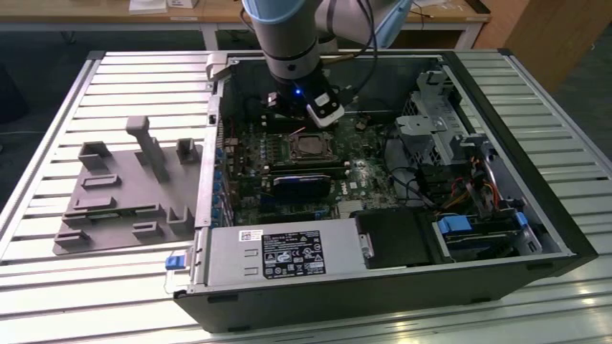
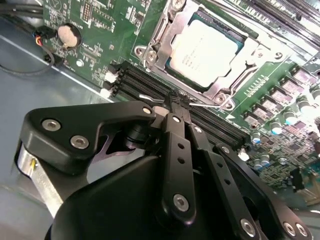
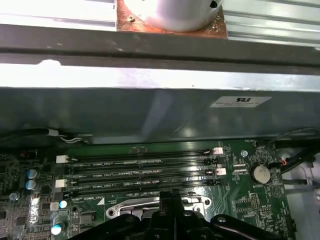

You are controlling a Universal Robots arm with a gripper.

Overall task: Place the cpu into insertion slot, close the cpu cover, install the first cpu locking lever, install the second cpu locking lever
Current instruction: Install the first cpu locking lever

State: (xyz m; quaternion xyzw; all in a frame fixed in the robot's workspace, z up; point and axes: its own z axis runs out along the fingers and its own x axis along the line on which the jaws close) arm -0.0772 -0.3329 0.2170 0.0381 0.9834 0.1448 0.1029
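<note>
Off to the exterior view's left, well away from the gripper, a grey fixture [image 1: 125, 190] lies on the slatted table [image 1: 57, 86]. Next comes the open case [image 1: 383, 301], with the arm reaching down into it. The gripper [image 2: 177, 100] has its fingers drawn tight together. A thin silvery lever [image 2: 209, 103] runs through the tips, so I take it to be pinched there. Just beyond the tips sits the slot [image 2: 150, 50], with the cpu [image 2: 207, 47] lying flat inside and the cover [image 2: 167, 27] looking down around it. Directly under the tips are the black memory slots [image 2: 145, 82]. Further to the exterior view's right stand the drive bays [image 1: 431, 122].

The hold is a narrow one on a springy rod. I'd worry it slips out and snaps back, or that the tips drag across the memory slots. If the lever misses its hook, the cover could lift.
</note>
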